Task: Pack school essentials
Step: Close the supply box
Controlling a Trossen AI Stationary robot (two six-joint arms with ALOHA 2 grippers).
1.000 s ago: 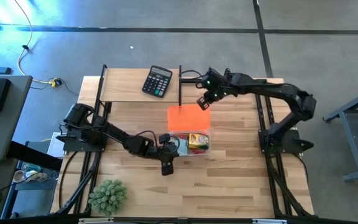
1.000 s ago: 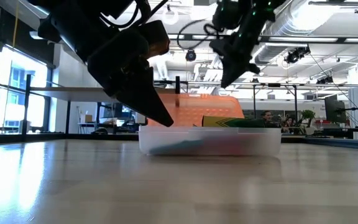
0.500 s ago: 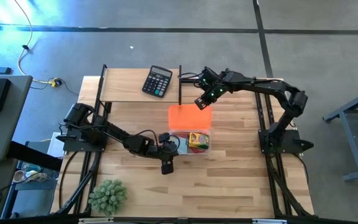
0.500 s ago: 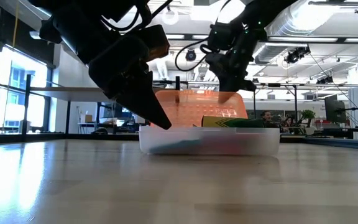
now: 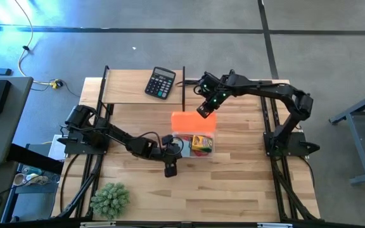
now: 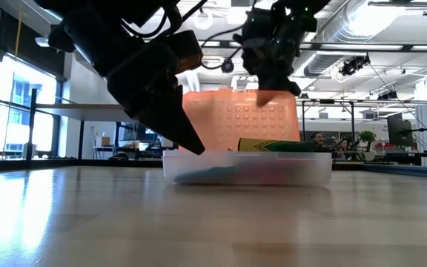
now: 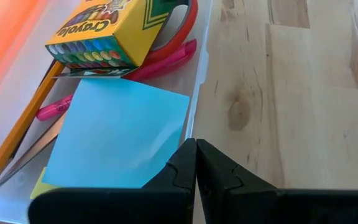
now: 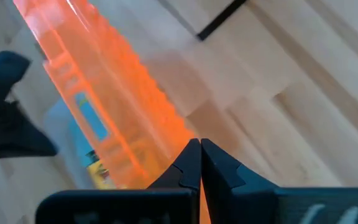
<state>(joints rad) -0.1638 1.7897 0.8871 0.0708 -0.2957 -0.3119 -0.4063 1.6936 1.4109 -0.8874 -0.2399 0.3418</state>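
A clear plastic box (image 5: 194,152) sits mid-table with its orange lid (image 6: 239,122) standing nearly upright on the hinge along its far side. Inside lie a green-yellow crayon packet (image 7: 107,31), a light-blue notepad (image 7: 117,134), wooden pencils (image 7: 23,124), a pink pen (image 7: 166,59), red scissors handles (image 7: 182,25) and a yellow block (image 7: 39,186). My left gripper (image 7: 196,155) is shut at the box's near-left corner. My right gripper (image 5: 204,109) is shut at the lid's upper edge. My left gripper rests its shut fingertips against the box's near long wall (image 7: 196,121) at its left end. It comes slanting down from the table's left, fingers lying along the wall. The box rests on the table. My right gripper pushes the lid's free edge (image 8: 176,134) near its right corner with its shut fingers, from above and the far side. The lid stands tilted up on its hinge.
A black calculator (image 5: 160,82) lies on the raised shelf at the far left, beside a thin black post (image 5: 184,85). A spiky green plant (image 5: 109,199) stands at the near-left corner. Bare wood lies near and right of the box.
My right gripper has moved a little toward the table's left and near edge, and the orange lid has swung up about its hinge from a lower tilt behind the box to standing nearly upright. The box and my left gripper have stayed put.
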